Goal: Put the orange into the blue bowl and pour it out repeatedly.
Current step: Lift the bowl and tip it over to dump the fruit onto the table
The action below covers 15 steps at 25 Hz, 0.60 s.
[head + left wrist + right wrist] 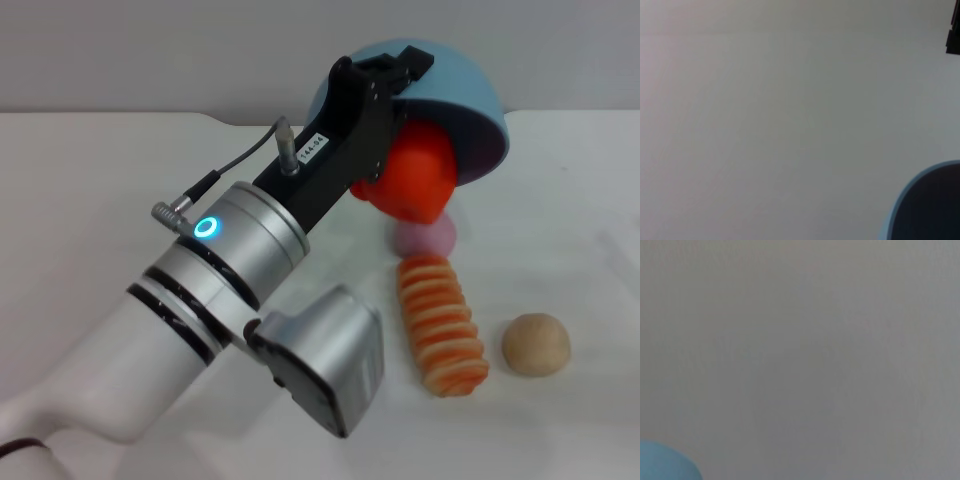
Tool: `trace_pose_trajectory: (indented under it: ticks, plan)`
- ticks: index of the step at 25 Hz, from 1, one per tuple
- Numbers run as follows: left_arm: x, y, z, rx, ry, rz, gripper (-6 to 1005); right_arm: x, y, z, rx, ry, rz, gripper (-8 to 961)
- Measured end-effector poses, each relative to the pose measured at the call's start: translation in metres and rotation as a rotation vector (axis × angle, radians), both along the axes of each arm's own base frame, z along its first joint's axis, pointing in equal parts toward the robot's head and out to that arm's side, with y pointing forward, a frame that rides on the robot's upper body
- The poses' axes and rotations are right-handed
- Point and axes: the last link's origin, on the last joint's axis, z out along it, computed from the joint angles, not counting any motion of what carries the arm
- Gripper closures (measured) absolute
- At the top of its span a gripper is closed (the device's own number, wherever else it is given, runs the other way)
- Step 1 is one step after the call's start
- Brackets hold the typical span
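In the head view my left gripper (398,68) is shut on the rim of the blue bowl (455,85). It holds the bowl lifted and tipped far over, with the opening facing down toward the table. The orange (418,178) is at the bowl's mouth, half out of it, above the table and just right of my black wrist. A curved piece of the blue bowl's rim (900,205) shows in the left wrist view, dark inside. The right wrist view shows only pale surface and a blue bowl edge (662,462). My right gripper shows in no view.
An orange-and-cream striped roll (442,325) lies on the white table below the orange. A tan ball (536,343) sits to the roll's right. A pale pink ball (428,236) lies on the table under the orange. The table's far edge (100,112) meets a grey wall.
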Motion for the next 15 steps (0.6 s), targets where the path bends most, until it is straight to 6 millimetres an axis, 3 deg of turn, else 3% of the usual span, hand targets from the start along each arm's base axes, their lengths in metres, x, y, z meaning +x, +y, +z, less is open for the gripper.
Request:
trace_pose_trajectory:
  ticks: [8, 12, 15]
  plan:
    - [-0.005, -0.004, -0.003, 0.021, -0.032, -0.016, 1000, 0.001, 0.001, 0.002, 0.014, 0.007, -0.009, 265]
    - [0.001, 0.007, 0.003, -0.039, -0.115, 0.098, 999, 0.001, 0.001, 0.002, -0.002, 0.043, -0.018, 265]
    - [0.009, 0.038, 0.03, -0.247, -0.322, 0.373, 999, 0.001, 0.002, 0.005, -0.034, 0.099, -0.031, 265]
